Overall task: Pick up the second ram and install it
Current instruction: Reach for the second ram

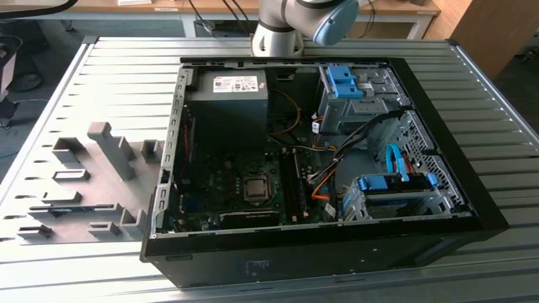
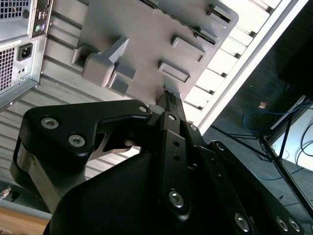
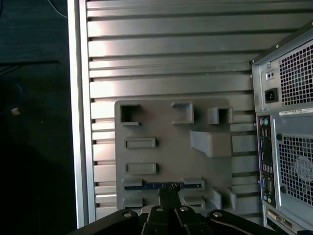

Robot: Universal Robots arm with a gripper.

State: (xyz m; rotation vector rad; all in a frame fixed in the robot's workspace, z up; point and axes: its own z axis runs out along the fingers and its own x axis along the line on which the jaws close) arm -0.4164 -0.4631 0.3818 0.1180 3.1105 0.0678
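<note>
Grey slotted holder block (image 3: 166, 147) lies flat on the slatted metal table (image 3: 171, 58), just beside the open computer case (image 1: 320, 252), on the exterior view's left of it. Second ram (image 3: 139, 186), as noted in the first wrist view, is a dark, thin stick seated in one of the block's slots. Its long axis runs along that slot, parallel to the empty recesses beside it. Gripper (image 3: 168, 191) stands directly over the stick's mid-length, with its tip well above the upper edge. No offset is apparent along the stick, and the line between the two is straight down onto the block. In the second wrist view the gripper (image 2: 171, 95) tip overlaps the block face but is well above it. The gripper is fully closed, with nothing held. The stick sits level in the holder and is not lifted. Judgement: the matter turns on squareness, with the hold taken across the thin faces at right angles to the long axis. Skew there would likely bind the stick in its slot.
</note>
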